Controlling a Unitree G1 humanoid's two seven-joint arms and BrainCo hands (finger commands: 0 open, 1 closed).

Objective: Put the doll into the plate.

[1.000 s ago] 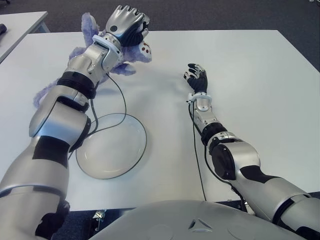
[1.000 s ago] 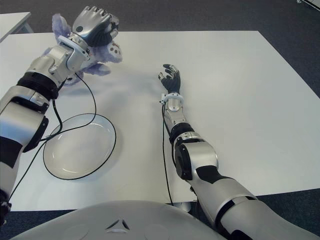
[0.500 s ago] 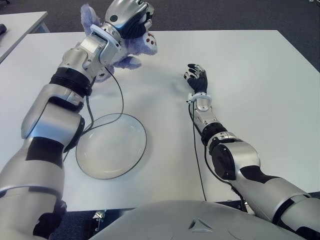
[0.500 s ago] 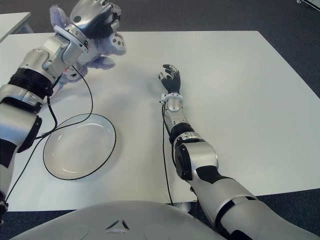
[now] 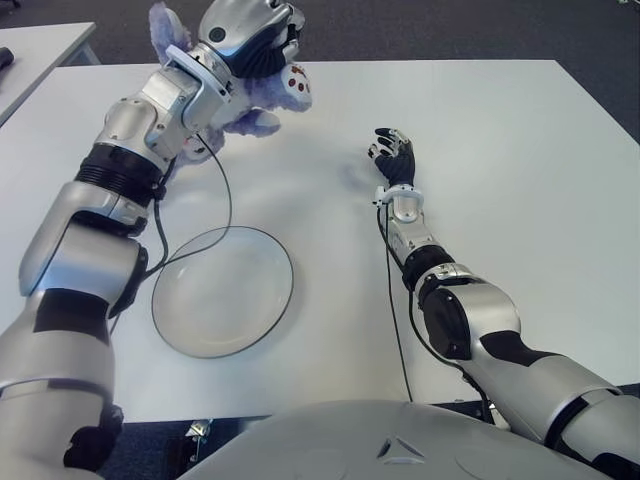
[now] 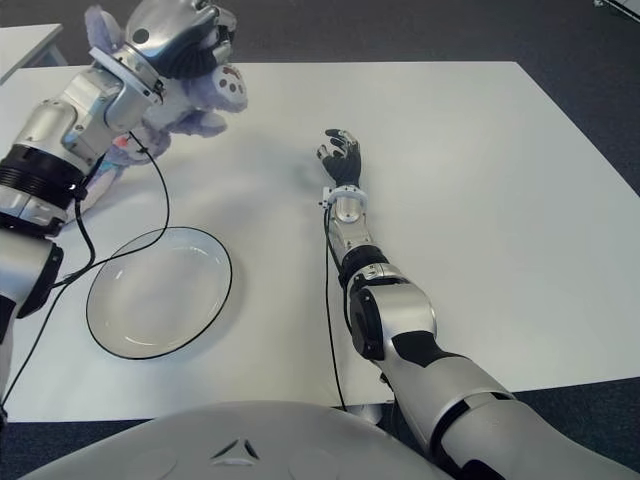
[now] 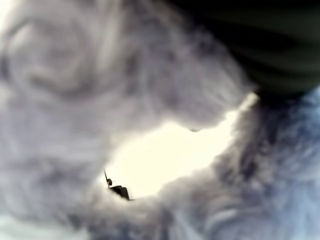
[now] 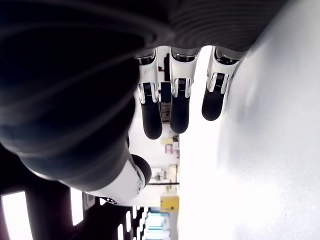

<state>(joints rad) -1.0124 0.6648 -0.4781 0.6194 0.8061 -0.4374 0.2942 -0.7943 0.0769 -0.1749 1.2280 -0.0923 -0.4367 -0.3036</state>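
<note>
Nearest, on the white table (image 5: 500, 140), a clear round plate (image 5: 222, 291) with a dark rim, holding nothing. Farther out toward the middle, right hand (image 5: 392, 156) with fingers (image 8: 180, 102) loosely curled, grasping nothing. Farthest, near the far left edge, left hand (image 5: 250, 35) curled around the purple plush doll (image 5: 285, 90), well apart from the plate

The doll (image 5: 262, 92) is shaggy lilac plush, matt and fluffy, with smooth pale paw pads dotted red. The left hand (image 5: 250, 35) gripping it is brushed silvery metal with black rubbery fingers. The plate (image 5: 222, 290) looks like clear glossy glass with a dark rim. The tabletop (image 5: 500, 150) is smooth, matt white. The right hand (image 5: 393, 157) is black plastic, faintly shiny.
</note>
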